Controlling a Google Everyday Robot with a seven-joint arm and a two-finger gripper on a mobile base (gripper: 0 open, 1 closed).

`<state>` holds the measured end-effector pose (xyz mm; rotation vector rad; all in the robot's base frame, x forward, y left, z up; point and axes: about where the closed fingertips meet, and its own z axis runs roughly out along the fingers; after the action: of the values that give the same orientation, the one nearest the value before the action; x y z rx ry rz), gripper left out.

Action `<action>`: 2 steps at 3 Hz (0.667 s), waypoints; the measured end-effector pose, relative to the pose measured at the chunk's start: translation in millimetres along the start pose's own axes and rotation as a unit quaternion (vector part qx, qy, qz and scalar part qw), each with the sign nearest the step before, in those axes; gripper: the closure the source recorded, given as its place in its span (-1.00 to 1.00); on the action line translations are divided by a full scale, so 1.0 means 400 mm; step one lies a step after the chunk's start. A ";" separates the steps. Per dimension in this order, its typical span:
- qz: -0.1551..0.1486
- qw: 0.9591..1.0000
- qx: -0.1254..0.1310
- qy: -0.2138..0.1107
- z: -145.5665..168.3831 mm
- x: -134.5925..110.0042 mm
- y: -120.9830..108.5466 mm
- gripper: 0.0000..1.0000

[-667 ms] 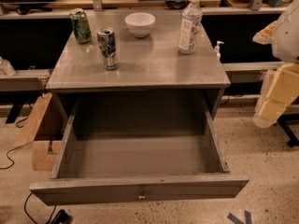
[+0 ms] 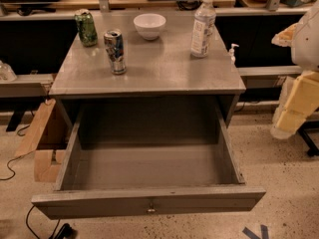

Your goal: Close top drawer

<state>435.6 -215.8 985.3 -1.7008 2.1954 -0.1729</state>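
Unmoved: open top drawer [image 2: 99, 203], pincer [image 2: 288, 121] perhaps far right.

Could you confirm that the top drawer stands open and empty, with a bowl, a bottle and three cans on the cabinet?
The camera view shows two cans, not three: a green can and a silver can. The top drawer is open and empty, the gripper off to its right.

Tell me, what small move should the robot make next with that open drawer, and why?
Probably swing the gripper, now at the right edge beside the cabinet and apart from it, down to the front panel of the top drawer. The drawer stands pulled far out and nothing touches its front, so pushing it shut needs contact there first.
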 end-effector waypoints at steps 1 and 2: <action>-0.006 1.000 0.007 -0.028 0.037 0.033 0.073 -1.00; 0.031 0.996 0.021 -0.079 0.136 0.098 0.207 -0.48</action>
<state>370.8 -224.7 901.1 -1.5647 2.1098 -0.0660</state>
